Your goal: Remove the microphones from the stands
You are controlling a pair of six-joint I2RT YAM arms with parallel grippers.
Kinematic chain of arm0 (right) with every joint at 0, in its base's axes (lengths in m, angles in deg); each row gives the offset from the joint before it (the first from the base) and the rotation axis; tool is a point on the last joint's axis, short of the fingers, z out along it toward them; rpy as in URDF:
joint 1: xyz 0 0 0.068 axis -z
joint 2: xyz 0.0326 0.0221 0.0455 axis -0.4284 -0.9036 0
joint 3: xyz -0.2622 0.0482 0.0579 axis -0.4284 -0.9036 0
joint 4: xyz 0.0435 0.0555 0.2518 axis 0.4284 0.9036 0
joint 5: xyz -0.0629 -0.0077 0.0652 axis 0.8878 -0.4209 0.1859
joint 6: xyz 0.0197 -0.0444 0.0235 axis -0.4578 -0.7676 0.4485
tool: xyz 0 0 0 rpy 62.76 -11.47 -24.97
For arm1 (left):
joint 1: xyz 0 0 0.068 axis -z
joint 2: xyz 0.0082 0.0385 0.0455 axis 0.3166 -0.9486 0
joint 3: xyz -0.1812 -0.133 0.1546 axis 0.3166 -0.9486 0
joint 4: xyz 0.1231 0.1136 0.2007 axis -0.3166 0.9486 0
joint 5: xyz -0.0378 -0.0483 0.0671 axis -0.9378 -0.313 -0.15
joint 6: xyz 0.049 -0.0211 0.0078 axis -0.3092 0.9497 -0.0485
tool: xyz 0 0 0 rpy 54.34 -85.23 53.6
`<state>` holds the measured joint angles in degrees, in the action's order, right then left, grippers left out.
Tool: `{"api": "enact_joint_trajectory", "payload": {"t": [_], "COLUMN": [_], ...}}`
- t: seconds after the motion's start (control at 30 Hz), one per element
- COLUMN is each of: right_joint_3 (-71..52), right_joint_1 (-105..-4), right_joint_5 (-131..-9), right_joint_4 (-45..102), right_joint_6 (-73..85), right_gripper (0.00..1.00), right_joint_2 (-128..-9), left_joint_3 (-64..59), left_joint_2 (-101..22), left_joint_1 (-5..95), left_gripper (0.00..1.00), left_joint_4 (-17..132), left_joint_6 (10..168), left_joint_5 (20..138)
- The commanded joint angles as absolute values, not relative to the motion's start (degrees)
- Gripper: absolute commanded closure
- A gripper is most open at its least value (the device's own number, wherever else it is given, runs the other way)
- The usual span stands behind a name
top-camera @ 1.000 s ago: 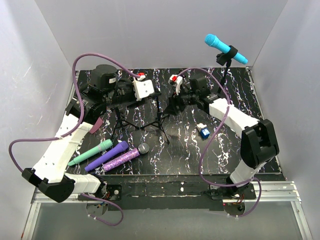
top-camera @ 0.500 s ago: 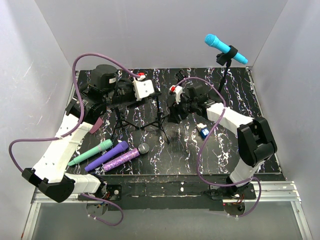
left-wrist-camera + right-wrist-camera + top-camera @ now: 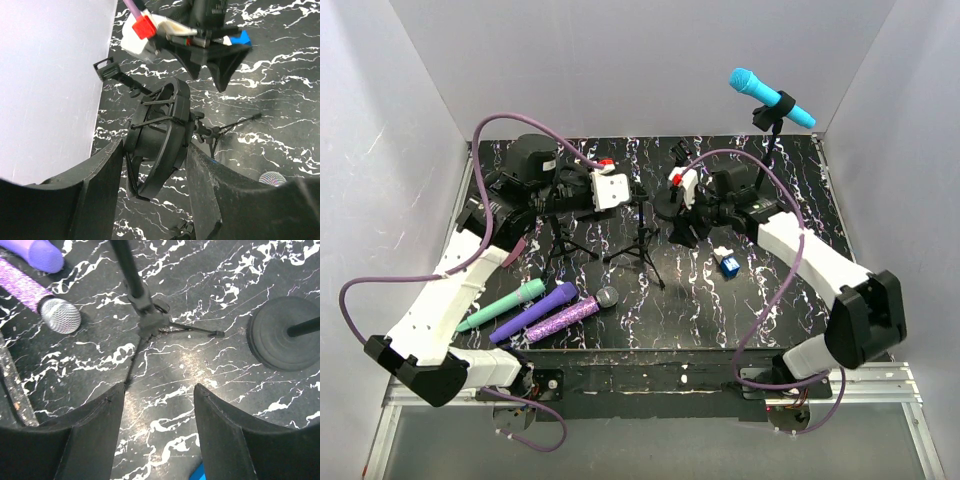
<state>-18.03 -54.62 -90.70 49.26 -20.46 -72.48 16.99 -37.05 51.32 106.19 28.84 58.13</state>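
Left gripper point(image 3: 155, 150) is clamped on the black ring holder point(image 3: 177, 127) at the top of a tripod stand point(image 3: 150, 320), with one finger pressed against each side of the ring. Right gripper point(image 3: 159, 390) is released: its jaws stand well apart and grip nothing. It hangs above the black marbled table point(image 3: 720, 310), with the hub and folding legs of the tripod stand directly below it in the right wrist view. In the left wrist view the right gripper appears just beyond the ring holder, apart from it. A blue microphone point(image 3: 770, 97) sits in the clip of a tall stand point(image 3: 768, 150) at the far right corner of the table. It is tilted, with its head up and to the left, and it is well apart from both grippers. A round black base point(image 3: 280, 335) rests on the table beside the tripod legs. A second tripod point(image 3: 565, 240) stands to the left of the first. Three loose microphones lie side by side at the near left of the table: a green microphone point(image 3: 505, 303), a purple microphone point(image 3: 535, 310) and a glittery microphone point(image 3: 570, 314) with a silver head. A small blue block point(image 3: 728, 263) lies near the right arm.
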Motion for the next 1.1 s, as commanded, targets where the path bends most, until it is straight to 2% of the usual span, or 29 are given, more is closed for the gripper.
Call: {"api": "enact_joint_trajectory", "payload": {"t": [0.0, 0.23, 0.4, 0.53, 0.77, 1.07], "right_joint_3": [-19.8, -20.4, -19.3, -18.4, -19.9, -21.0], "right_joint_1": [-54.5, -54.4, -54.3, -54.3, -54.2, -53.4], "right_joint_5": [-94.8, -99.5, -99.3, -98.8, -94.9, -93.6], "right_joint_4": [51.7, 49.9, 49.6, 49.7, 47.6, 47.0], "right_joint_6": [-22.2, -19.5, -19.8, -19.7, -19.7, -19.5], "right_gripper": [0.36, 0.36, 0.36, 0.36, 0.37, 0.37], "right_joint_2": [-65.7, -64.0, -65.0, -65.1, -64.1, -63.7], "left_joint_3": [13.9, 9.6, 6.6, 4.3, 1.7, 2.5], "left_joint_2": [-39.9, -41.1, -41.2, -40.8, -40.9, -41.3], "left_joint_1": [51.9, 52.1, 52.3, 52.6, 52.8, 52.8], "left_gripper": [0.65, 0.65, 0.64, 0.67, 0.80, 1.00], "left_joint_4": [117.7, 121.6, 118.1, 111.6, 94.9, 89.5], "left_joint_6": [24.7, 18.5, 19.5, 22.2, 28.2, 27.1], "left_joint_5": [53.1, 54.0, 55.6, 62.1, 78.9, 82.1]}}
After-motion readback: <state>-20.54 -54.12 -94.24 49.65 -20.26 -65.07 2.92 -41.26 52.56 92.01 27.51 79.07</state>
